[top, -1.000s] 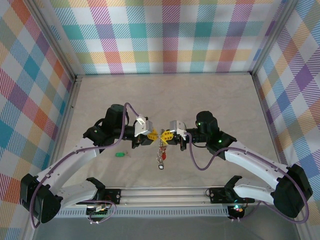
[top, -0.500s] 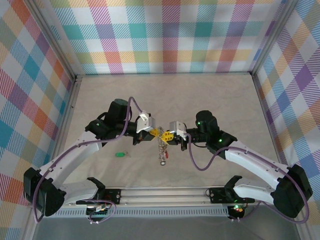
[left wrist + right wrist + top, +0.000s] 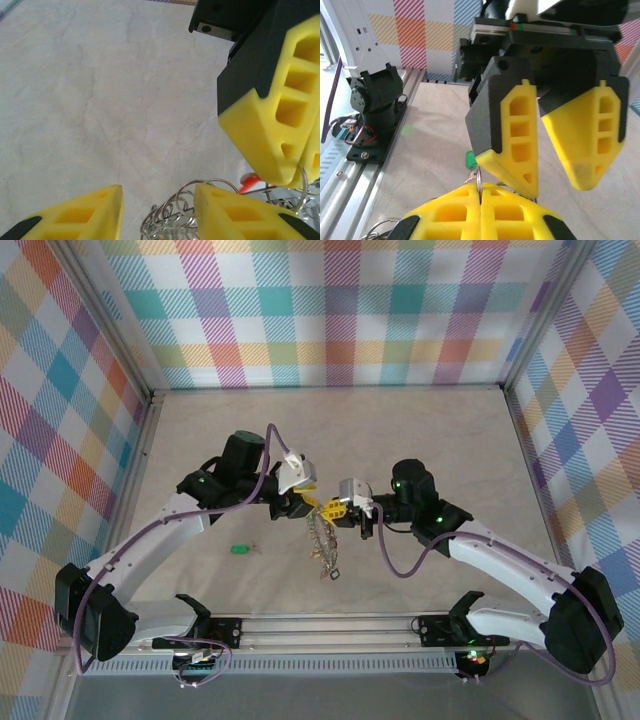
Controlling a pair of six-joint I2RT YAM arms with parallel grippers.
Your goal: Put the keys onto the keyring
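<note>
My right gripper (image 3: 480, 192) is shut on the thin wire of the keyring (image 3: 478, 176), held above the table. From the ring hangs a cluster of small silver keys (image 3: 322, 548) and their little split rings (image 3: 186, 207), with a red tag (image 3: 248, 182) among them. My left gripper (image 3: 557, 187) is open, facing the right one closely; in the left wrist view the split rings lie between its fingers (image 3: 95, 215), close to the right-hand one. In the top view the left gripper (image 3: 311, 504) and right gripper (image 3: 334, 510) nearly meet. A green-tagged key (image 3: 240, 549) lies alone on the table.
The pale marble-patterned table (image 3: 430, 440) is walled by plaid panels. An aluminium rail (image 3: 330, 625) with the arm bases runs along the near edge. The left arm's base and a small circuit board (image 3: 357, 132) sit at the left of the right wrist view.
The left arm has swung a little toward the far wall and its wrist has turned. The hanging keys have shifted a little. The right arm has stayed put.
</note>
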